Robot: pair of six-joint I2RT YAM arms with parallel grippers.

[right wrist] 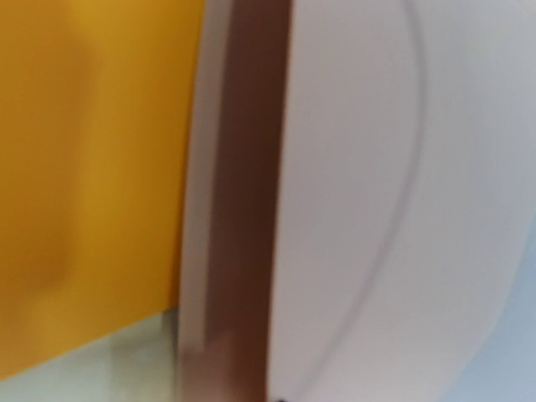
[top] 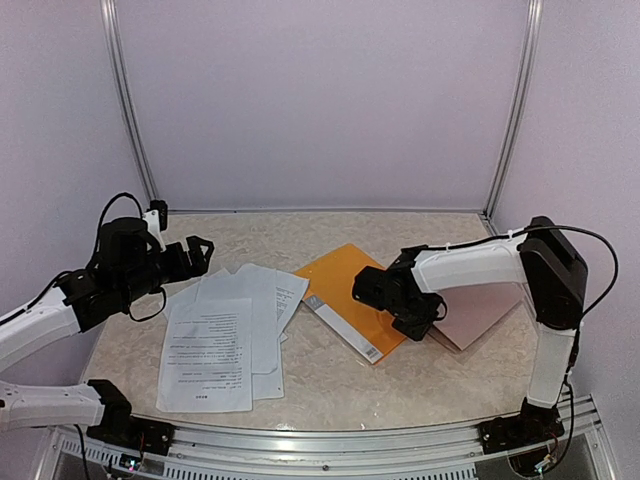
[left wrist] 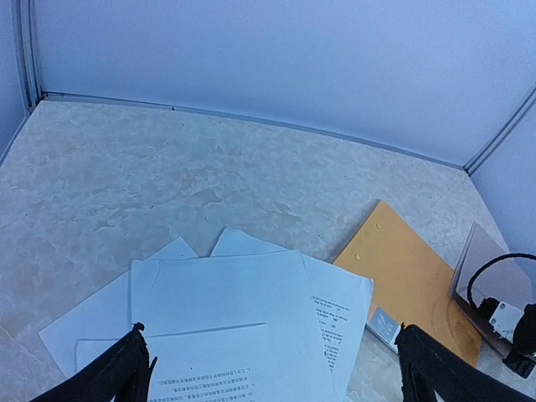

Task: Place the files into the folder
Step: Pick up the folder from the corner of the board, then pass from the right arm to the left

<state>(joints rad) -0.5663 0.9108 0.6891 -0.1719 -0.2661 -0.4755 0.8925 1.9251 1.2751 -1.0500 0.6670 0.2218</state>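
The files [top: 230, 330] are several white printed sheets fanned out on the left of the table, also seen in the left wrist view [left wrist: 234, 310]. My left gripper [top: 195, 250] hovers over their far end, jaws wide open and empty [left wrist: 276, 368]. The orange-yellow folder [top: 345, 290] lies closed and flat at the centre [left wrist: 410, 276], its white spine strip towards the files. My right gripper [top: 425, 320] is shut, low at the folder's right edge where a pinkish-brown board [top: 485, 310] begins. The blurred right wrist view shows only the folder [right wrist: 84, 167] and the board [right wrist: 402, 209]; whether anything is pinched stays hidden.
The pinkish-brown board lies flat on the right of the table, next to the right arm's base column [top: 555, 300]. Pale walls close off the back and both sides. A metal rail [top: 330, 440] runs along the near edge.
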